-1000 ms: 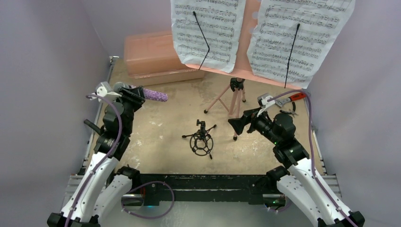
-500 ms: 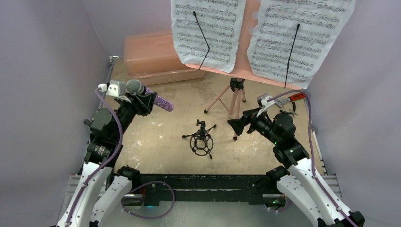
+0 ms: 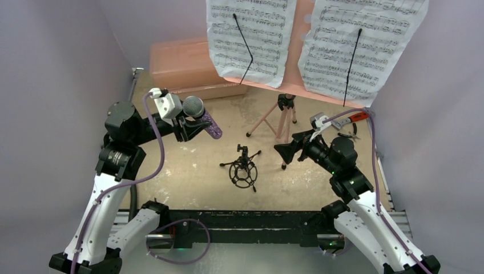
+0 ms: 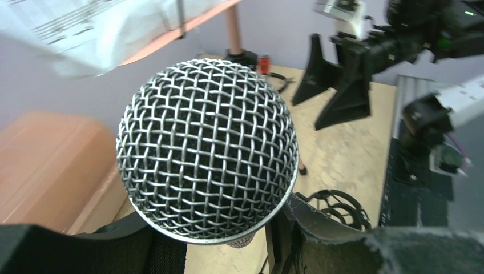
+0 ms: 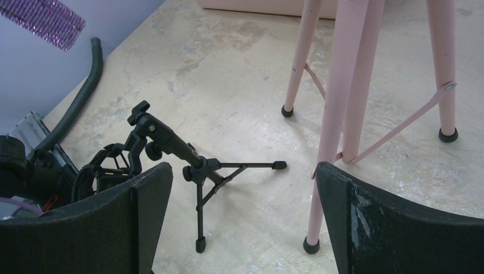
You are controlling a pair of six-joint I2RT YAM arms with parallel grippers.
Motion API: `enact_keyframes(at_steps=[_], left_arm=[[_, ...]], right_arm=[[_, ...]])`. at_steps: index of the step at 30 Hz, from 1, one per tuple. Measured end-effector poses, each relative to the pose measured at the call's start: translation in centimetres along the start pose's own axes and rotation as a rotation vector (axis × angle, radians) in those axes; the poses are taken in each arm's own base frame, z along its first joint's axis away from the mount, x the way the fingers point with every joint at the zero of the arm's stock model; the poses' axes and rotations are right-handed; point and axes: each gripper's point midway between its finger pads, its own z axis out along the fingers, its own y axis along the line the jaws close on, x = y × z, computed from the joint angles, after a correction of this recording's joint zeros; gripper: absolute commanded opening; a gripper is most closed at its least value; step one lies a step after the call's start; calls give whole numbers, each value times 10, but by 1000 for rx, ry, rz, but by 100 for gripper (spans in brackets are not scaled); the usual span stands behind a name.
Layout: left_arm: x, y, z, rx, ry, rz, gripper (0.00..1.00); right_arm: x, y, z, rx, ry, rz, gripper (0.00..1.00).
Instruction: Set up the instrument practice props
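My left gripper (image 3: 193, 125) is shut on the purple glitter microphone (image 3: 212, 127), held in the air left of centre, its silver mesh head (image 4: 206, 149) toward the wrist camera and the purple end pointing down-right. The small black tripod mic stand (image 3: 243, 167) stands on the table in the middle, below and to the right of the microphone. Behind it the pink music stand (image 3: 281, 121) stands on its tripod legs and carries two white sheet-music pages (image 3: 251, 37). My right gripper (image 3: 283, 151) is open, low beside the pink legs (image 5: 342, 85), facing the mic stand (image 5: 188, 160).
A salmon-pink lidded case (image 3: 182, 65) lies at the back left. A red-handled tool (image 3: 358, 117) lies at the right edge behind my right arm. Purple walls close in on the left, right and back. A metal rail (image 3: 132, 85) runs along the left table edge.
The left arm has lifted and swung the microphone from the left edge rightward toward the centre, tipping its purple end downward. The right arm has not moved.
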Motion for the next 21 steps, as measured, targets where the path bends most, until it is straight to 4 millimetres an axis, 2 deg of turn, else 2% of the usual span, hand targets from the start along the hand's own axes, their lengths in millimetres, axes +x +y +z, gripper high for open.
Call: enact_keyframes(at_steps=[4,10,21], left_arm=[[3,-21,5,173,1,30,0],[-6,-48,1,345,-38,68,0],[-11,-64,-3,464,-63,81,0]], right_arm=[[-1,0,0,-1,-2,-1,98],[-1,1,0,-2,-6,-2,98],[-5,2,0,-6,-19,0,98]])
